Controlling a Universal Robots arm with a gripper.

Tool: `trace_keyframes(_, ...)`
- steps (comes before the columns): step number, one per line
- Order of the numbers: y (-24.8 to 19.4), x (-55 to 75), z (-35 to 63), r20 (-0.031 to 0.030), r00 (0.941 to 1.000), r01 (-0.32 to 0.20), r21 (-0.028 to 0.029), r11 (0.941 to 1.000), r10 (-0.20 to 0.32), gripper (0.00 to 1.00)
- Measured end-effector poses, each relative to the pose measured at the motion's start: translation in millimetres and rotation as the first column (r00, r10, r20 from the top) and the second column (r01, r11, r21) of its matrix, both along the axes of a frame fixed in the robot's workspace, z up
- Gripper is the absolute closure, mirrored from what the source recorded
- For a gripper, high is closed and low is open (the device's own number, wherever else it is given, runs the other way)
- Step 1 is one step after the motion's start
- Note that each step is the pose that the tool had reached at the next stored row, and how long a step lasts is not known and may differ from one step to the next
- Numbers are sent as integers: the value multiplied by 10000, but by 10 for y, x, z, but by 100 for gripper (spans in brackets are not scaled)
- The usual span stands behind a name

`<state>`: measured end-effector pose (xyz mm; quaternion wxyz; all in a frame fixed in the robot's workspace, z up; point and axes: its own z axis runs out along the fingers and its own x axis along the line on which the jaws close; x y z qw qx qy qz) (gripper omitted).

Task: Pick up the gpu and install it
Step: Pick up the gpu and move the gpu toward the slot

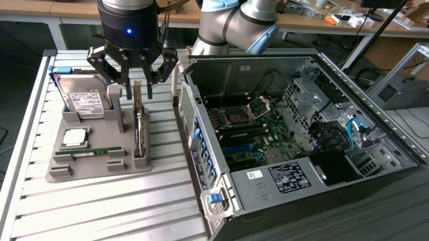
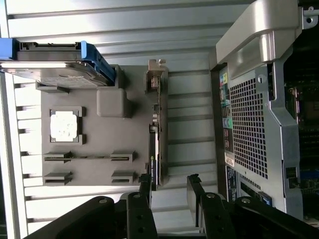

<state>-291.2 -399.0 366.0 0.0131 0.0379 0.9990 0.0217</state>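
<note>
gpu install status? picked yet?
Done: only the line-up. The gripper hangs open directly over the gpu.
In hand: nothing. The card stands on edge in the grey holder, with the fingers clear of it.
Left: the pick and the whole install. The open computer case shows no card seated on its board, as far as I can see.

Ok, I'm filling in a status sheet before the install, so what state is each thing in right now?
gripper: open, above the gpu's end, holding nothing.
gpu: on edge in its holder slot, not installed.
hard drive: propped in the holder.
processor chip: flat in its recess.
memory stick: seated in the holder.
computer case: side open, board exposed.
</note>
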Motion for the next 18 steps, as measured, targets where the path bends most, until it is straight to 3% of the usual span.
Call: trace_keyframes(18, 0, 0, -77, 1, 10000, 0, 1, 10000, 0, 58)
